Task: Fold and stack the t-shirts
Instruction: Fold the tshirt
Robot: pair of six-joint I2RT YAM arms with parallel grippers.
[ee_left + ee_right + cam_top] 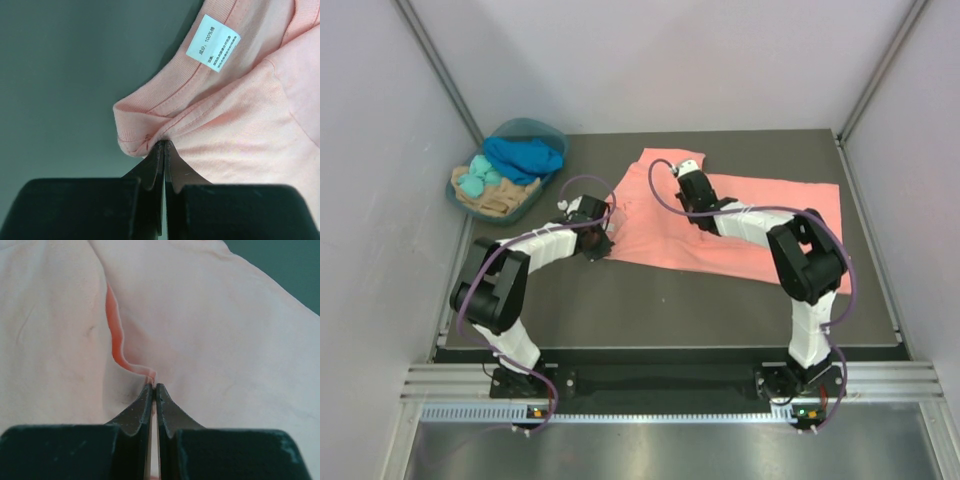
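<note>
Salmon-pink t-shirt (750,230) spread across the middle and right of the dark table (650,310), mostly flat, rumpled along its left edge. Left gripper (164,144) at that left edge, jaws pressed together, a bunched bit of stitched hem pinched between the tips; white care label (212,36) just beyond, on the fabric near the seam. Right gripper (152,386) farther in on the same garment, jaws likewise closed to a sliver, nipping a small raised fold of the pink cloth. Round teal basket (545,130) at the far left corner, well apart from both grippers, holding a royal blue shirt (525,155) on top, a turquoise shirt (475,182) beside it and a tan shirt (500,202) underneath.
</note>
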